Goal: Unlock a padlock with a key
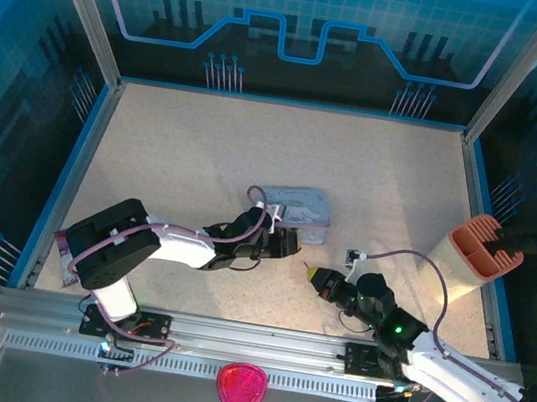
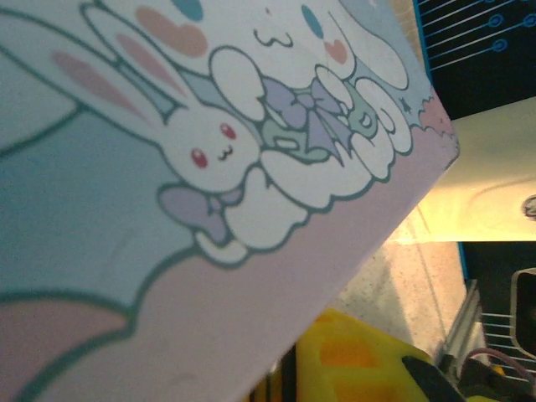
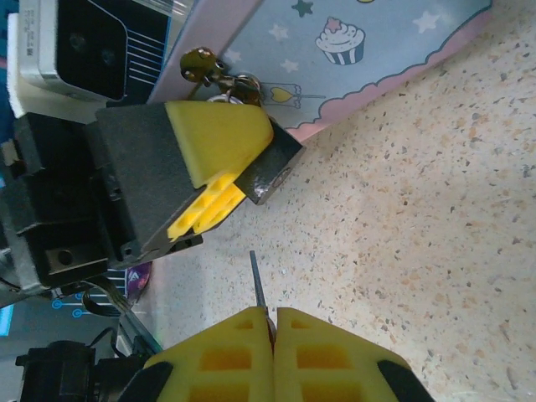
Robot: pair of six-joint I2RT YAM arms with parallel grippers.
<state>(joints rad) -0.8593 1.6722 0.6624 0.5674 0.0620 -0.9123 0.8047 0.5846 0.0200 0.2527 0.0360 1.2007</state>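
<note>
Pincers from above: the left pincer (image 1: 285, 244) lies low at mid-frame, its tip against the near side of a pale blue tin (image 1: 298, 208). The right pincer (image 1: 315, 275) sits just to the lower right of it, yellow tip pointing toward it. A tan cup (image 1: 477, 258) stands at the right edge of the speckled table (image 1: 185, 148).

From the left wrist, the tin's cartoon-printed face (image 2: 209, 167) covers most of the frame, with one yellow pad (image 2: 352, 360) at the bottom edge. How the jaws stand I cannot tell from this view.

From the right wrist, the right pincer (image 3: 274, 316) at bottom centre has its fingers pressed together on the key (image 3: 257, 280), whose slim blade pokes upward. At upper left, the left pincer (image 3: 253, 170) is clamped on the padlock (image 3: 275, 172). The padlock's dark body juts out between the yellow pads, just beside the tin's lower edge. Key tip and padlock are near but apart, with bare table between them.
</note>
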